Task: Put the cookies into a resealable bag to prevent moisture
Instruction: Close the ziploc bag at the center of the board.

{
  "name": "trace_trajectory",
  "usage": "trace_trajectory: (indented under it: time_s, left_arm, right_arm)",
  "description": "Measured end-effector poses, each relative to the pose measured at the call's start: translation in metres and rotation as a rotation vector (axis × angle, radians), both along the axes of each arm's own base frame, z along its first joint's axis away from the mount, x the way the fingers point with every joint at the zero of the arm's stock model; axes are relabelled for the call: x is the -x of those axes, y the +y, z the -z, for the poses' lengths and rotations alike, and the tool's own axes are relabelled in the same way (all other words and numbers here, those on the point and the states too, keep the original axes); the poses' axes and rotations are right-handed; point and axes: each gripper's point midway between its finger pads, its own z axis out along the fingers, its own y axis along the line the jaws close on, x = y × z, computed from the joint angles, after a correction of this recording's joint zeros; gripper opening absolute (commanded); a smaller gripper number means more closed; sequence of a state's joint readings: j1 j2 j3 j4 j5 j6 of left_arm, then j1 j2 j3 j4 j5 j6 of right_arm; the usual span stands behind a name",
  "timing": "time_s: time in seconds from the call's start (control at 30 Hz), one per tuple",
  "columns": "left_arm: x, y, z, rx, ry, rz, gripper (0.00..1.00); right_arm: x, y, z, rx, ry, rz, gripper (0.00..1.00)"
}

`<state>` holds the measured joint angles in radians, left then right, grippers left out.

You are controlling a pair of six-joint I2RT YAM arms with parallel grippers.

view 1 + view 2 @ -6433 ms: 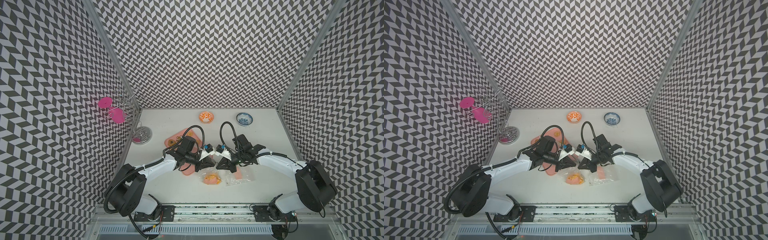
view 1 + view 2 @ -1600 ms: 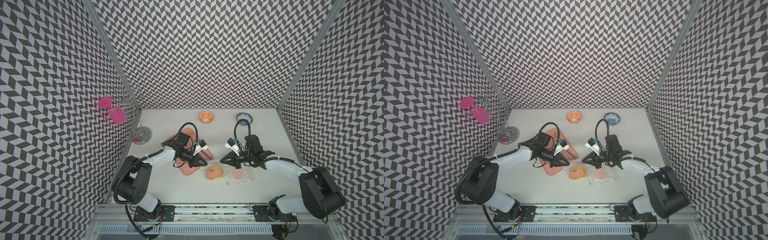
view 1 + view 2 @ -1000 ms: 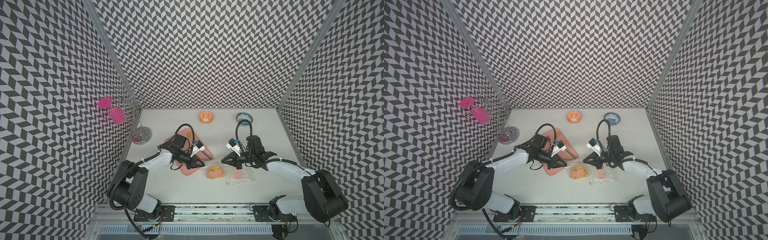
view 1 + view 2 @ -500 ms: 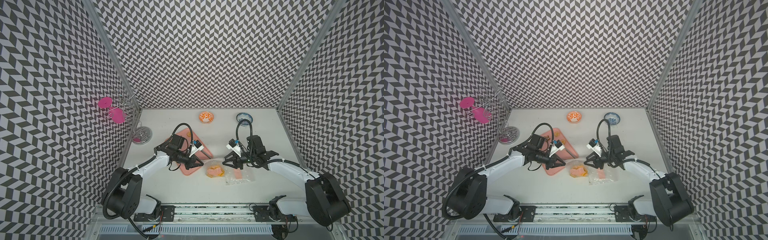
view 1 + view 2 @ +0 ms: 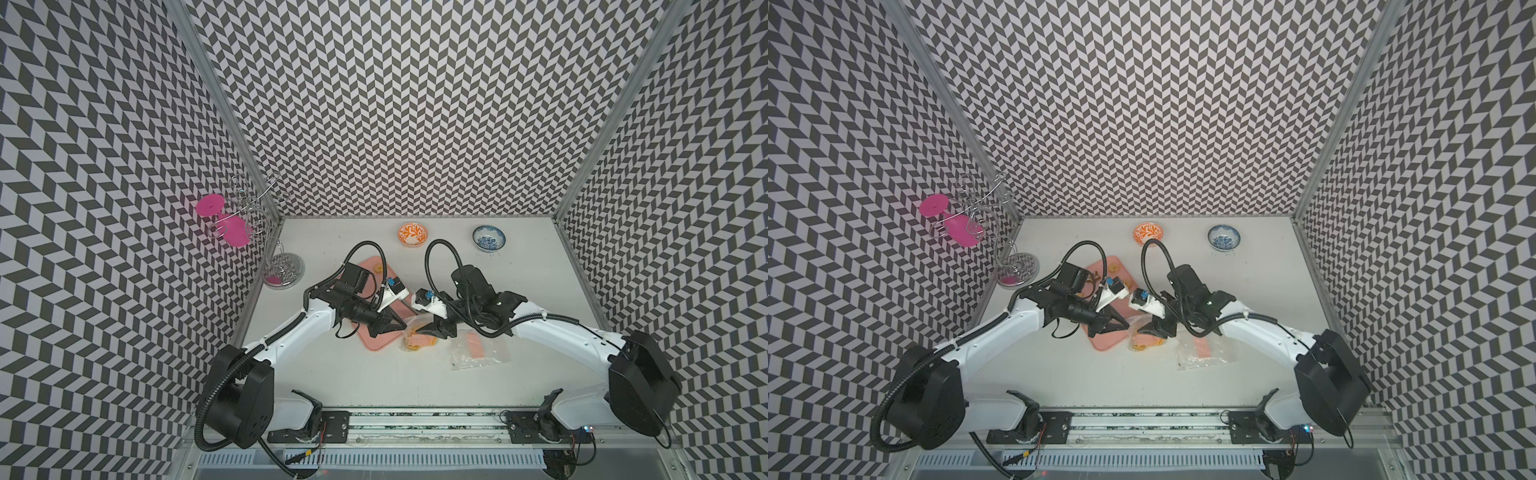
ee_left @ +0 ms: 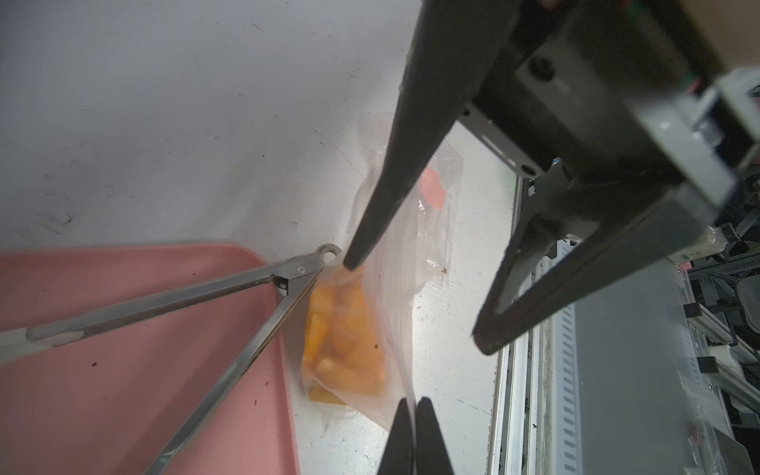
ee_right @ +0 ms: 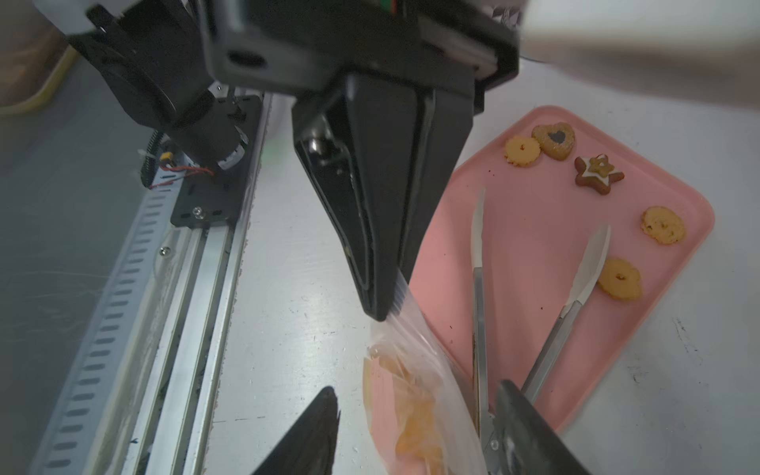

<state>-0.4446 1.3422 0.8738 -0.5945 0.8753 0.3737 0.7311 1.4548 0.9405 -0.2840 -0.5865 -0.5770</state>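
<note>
**Top views: resealable bag (image 5: pixel 417 337) pinched by the left gripper (image 5: pixel 402 328), right gripper (image 5: pixel 424 331) spread**

In both top views the two arms are seen meeting near the middle of the white table (image 5: pixel 374 386), beside the near end of a pink tray (image 5: pixel 376 343). The bag is raised by its top edge, with yellow-orange chunks (image 5: pixel 415 344) gathered in its lower part just right of the tray. A second clear bag (image 5: pixel 478 353) is laid flat further right.

In the left wrist view the left gripper's jaws are shown closed on the bag's clear edge. The right gripper's fingers are parted astride the bag. Metal tongs (image 6: pixel 185 295) are laid open on the tray, their hinge beside the bag.

In the right wrist view the bag's seal strip is clamped in the left gripper's tips. The bag is stretched down between the right gripper's spread fingers, and contact there cannot be told. Five loose cookies (image 7: pixel 619 278) are seen on the tray's far end.
</note>
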Motion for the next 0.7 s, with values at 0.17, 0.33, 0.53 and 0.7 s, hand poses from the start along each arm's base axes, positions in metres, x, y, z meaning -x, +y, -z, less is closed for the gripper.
trace_trajectory:
  time_s: [0.17,0.33,0.53,0.7]
  left_arm:
    - [0.002,0.001,-0.001,-0.002,0.001,0.002,0.00]
    - [0.000,0.003,-0.001,-0.005,-0.001,-0.009,0.00]
    - [-0.002,0.006,0.001,-0.017,-0.005,-0.016,0.00]
    - [-0.003,0.006,0.000,-0.021,-0.019,-0.018,0.00]
  right_arm:
    - [-0.004,0.009,0.014,0.042,0.006,-0.030,0.32]
    - [-0.002,0.016,0.008,0.005,0.034,-0.049,0.12]
    - [0.002,0.018,0.008,-0.006,0.077,-0.052,0.00]
    - [-0.002,0.009,0.012,0.000,0.091,-0.021,0.18]
